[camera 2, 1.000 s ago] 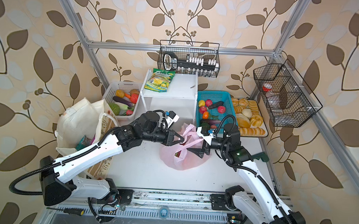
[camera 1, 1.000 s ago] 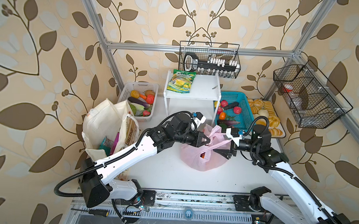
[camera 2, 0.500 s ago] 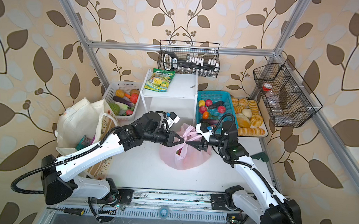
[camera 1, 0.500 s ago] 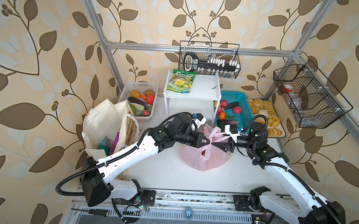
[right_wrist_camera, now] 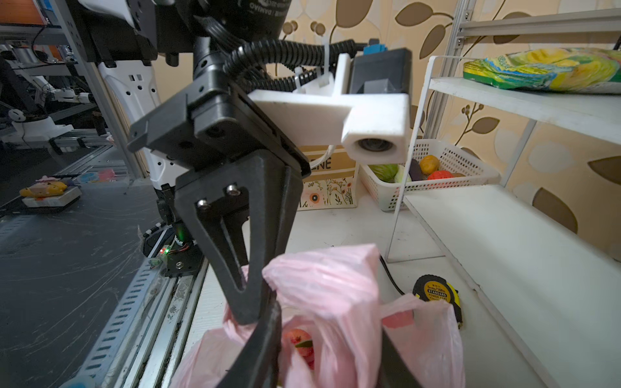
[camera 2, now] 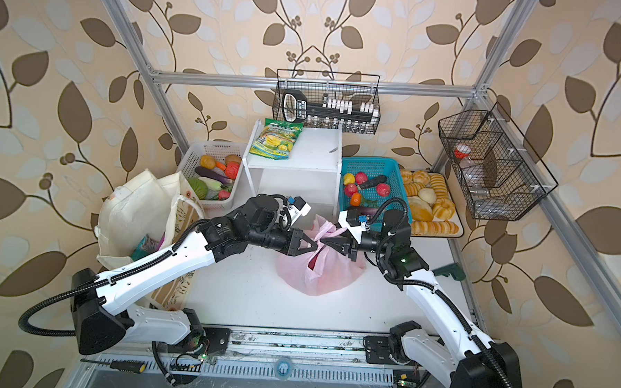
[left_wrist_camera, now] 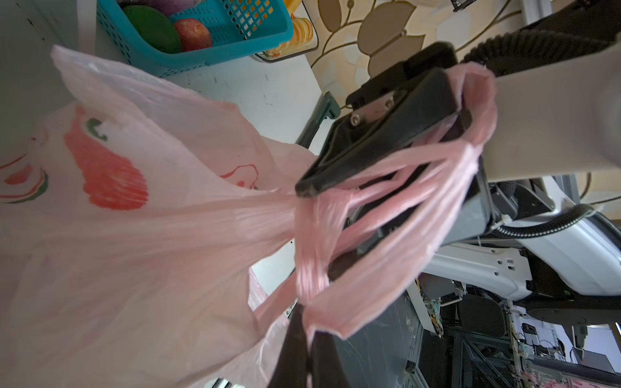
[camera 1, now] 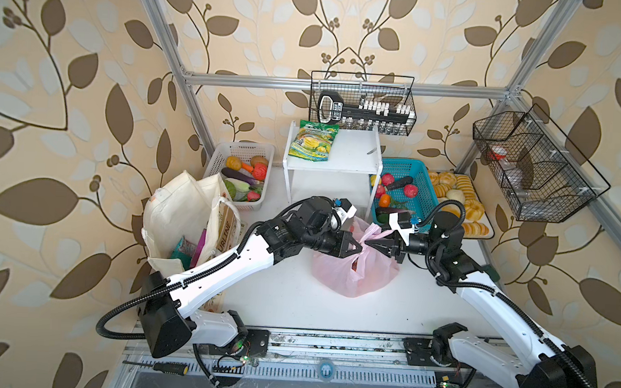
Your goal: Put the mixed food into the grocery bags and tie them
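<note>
The pink plastic bag [camera 1: 352, 272] [camera 2: 316, 274] [left_wrist_camera: 134, 235] sits mid-table with a red fruit [right_wrist_camera: 300, 339] visible inside. My left gripper [camera 1: 360, 246] [camera 2: 314, 244] [left_wrist_camera: 307, 309] is shut on one gathered handle above the bag. My right gripper [camera 1: 368, 245] [camera 2: 324, 243] [right_wrist_camera: 327, 315] faces it tip to tip, jaws apart, with pink handle strands running between its fingers [left_wrist_camera: 312, 184]. The cream canvas tote [camera 1: 178, 210] [camera 2: 135, 209] stands at the left, holding a teal packet [camera 1: 180, 248] and a purple packet [camera 1: 200, 246].
Behind the bag stand a white shelf [camera 1: 339, 153] with a green-and-yellow packet [camera 1: 313, 139], a blue basket [camera 1: 421, 178] of fruit, a white basket [camera 1: 231, 152] of vegetables and a bread tray [camera 1: 481, 216]. A yellow tape measure [right_wrist_camera: 437, 292] lies under the shelf.
My right gripper has moved in toward the left gripper's tips and its jaws have narrowed around the pink handle. The left gripper has kept its grip, hardly moving.
</note>
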Robot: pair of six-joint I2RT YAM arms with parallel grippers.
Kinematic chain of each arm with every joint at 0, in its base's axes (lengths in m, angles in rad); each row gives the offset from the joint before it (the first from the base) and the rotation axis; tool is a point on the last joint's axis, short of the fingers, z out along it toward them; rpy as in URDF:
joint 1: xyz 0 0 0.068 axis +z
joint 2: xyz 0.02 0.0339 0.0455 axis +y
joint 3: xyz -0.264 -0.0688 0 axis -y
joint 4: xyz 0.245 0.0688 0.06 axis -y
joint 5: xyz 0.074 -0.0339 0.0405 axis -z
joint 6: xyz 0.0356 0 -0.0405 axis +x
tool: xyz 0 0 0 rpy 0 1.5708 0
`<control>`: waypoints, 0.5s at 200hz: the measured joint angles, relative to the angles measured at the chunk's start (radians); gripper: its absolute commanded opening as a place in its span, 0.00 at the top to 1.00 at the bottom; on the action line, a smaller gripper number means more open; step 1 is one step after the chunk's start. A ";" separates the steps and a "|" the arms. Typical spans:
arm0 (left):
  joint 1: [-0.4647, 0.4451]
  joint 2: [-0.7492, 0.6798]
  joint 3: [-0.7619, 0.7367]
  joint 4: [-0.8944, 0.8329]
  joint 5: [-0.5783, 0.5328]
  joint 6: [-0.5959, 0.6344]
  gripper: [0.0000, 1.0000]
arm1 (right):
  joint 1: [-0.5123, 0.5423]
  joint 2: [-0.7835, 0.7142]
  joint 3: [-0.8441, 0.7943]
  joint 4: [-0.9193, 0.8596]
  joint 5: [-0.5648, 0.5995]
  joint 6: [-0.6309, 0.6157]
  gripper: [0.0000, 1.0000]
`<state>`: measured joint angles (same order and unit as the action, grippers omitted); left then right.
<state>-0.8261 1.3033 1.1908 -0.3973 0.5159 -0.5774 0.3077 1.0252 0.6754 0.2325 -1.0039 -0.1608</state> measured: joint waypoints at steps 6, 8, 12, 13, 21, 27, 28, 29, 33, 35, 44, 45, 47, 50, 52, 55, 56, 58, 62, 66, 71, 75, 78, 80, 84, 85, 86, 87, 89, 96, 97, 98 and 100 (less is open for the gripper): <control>0.000 -0.002 0.000 -0.001 -0.001 0.000 1.00 | 0.000 0.002 -0.001 0.004 0.003 0.007 0.69; 0.000 -0.003 0.000 -0.001 -0.001 0.000 1.00 | 0.000 0.003 -0.001 0.005 0.004 0.007 0.71; 0.000 -0.005 0.000 -0.001 -0.003 0.000 1.00 | 0.000 0.004 -0.002 0.008 0.008 0.017 0.74; 0.000 -0.005 0.000 -0.002 -0.003 0.000 1.00 | 0.000 0.005 -0.002 0.009 0.009 0.018 0.74; 0.000 -0.012 0.000 -0.002 -0.003 -0.001 1.00 | 0.000 0.006 -0.005 0.017 0.018 0.024 0.75; 0.000 -0.018 0.000 -0.003 -0.003 -0.002 1.00 | 0.000 0.007 -0.008 0.019 0.024 0.034 0.76; 0.000 -0.019 0.000 -0.003 -0.003 -0.002 1.00 | 0.000 0.007 -0.008 0.020 0.026 0.033 0.76; 0.000 -0.021 0.000 -0.003 -0.003 -0.002 1.00 | 0.000 0.007 -0.008 0.021 0.027 0.035 0.77; 0.000 -0.027 0.000 -0.003 -0.003 -0.002 1.00 | 0.000 0.008 -0.010 0.022 0.031 0.042 0.79; 0.000 -0.029 0.000 -0.003 -0.003 -0.003 1.00 | 0.000 0.009 -0.011 0.024 0.034 0.041 0.79; 0.000 -0.043 0.000 -0.003 -0.003 -0.008 1.00 | 0.000 0.011 -0.014 0.027 0.043 0.052 0.80; 0.000 -0.045 0.000 -0.003 -0.003 -0.010 1.00 | 0.000 0.011 -0.015 0.027 0.044 0.055 0.81; 0.000 -0.049 0.000 -0.003 -0.003 -0.010 1.00 | 0.000 0.012 -0.015 0.027 0.046 0.057 0.81; 0.000 -0.054 0.000 -0.002 -0.003 -0.012 1.00 | 0.000 0.013 -0.016 0.028 0.050 0.058 0.81; 0.000 -0.058 0.000 -0.002 -0.003 -0.014 1.00 | 0.000 0.013 -0.017 0.029 0.052 0.064 0.81; 0.000 -0.062 0.000 -0.002 -0.003 -0.017 1.00 | 0.000 0.014 -0.018 0.031 0.056 0.065 0.81; 0.000 -0.064 0.000 -0.002 -0.003 -0.018 1.00 | 0.000 0.014 -0.019 0.033 0.059 0.067 0.81; 0.000 -0.068 0.000 -0.002 -0.003 -0.021 1.00 | 0.000 0.015 -0.020 0.035 0.062 0.072 0.81; 0.000 -0.072 0.000 -0.002 -0.003 -0.024 1.00 | 0.000 0.016 -0.021 0.040 0.070 0.080 0.81; 0.000 -0.078 0.000 -0.002 -0.002 -0.027 1.00 | 0.000 0.016 -0.024 0.043 0.077 0.088 0.80; 0.000 -0.083 0.000 -0.002 0.000 -0.030 1.00 | 0.000 0.018 -0.026 0.050 0.089 0.100 0.80; 0.000 -0.086 0.000 -0.002 0.001 -0.032 1.00 | 0.000 0.018 -0.028 0.054 0.101 0.111 0.80; 0.000 -0.087 0.000 -0.002 0.001 -0.034 1.00 | 0.000 0.018 -0.029 0.058 0.108 0.120 0.80; 0.000 -0.089 0.000 -0.002 0.001 -0.035 1.00 | 0.000 0.019 -0.029 0.060 0.116 0.124 0.80; 0.000 -0.089 -0.002 0.000 0.002 -0.037 1.00 | -0.001 0.019 -0.029 0.066 0.129 0.139 0.80; 0.000 -0.089 -0.002 -0.001 0.002 -0.037 1.00 | -0.001 0.020 -0.029 0.067 0.131 0.141 0.80; 0.000 -0.089 -0.002 -0.001 0.002 -0.037 1.00 | -0.002 0.020 -0.029 0.070 0.135 0.144 0.80; 0.000 -0.090 -0.003 0.000 0.002 -0.037 1.00 | -0.002 0.020 -0.029 0.071 0.137 0.145 0.80; 0.000 -0.090 -0.004 0.000 0.002 -0.040 1.00 | -0.002 0.020 -0.029 0.075 0.144 0.154 0.81; 0.000 -0.090 -0.014 0.006 0.002 -0.047 1.00 | -0.003 0.022 -0.029 0.087 0.166 0.176 0.82; 0.000 -0.091 -0.015 0.007 0.002 -0.047 1.00 | -0.003 0.023 -0.029 0.087 0.170 0.181 0.82; 0.000 -0.091 -0.016 0.008 0.002 -0.048 1.00 | -0.003 0.023 -0.029 0.088 0.172 0.184 0.82; 0.000 -0.091 -0.020 0.008 0.002 -0.049 1.00 | -0.003 0.023 -0.029 0.091 0.179 0.192 0.82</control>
<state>-0.8261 1.2121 1.1709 -0.3889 0.5175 -0.6262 0.3046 1.0481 0.6464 0.3237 -0.8246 0.0311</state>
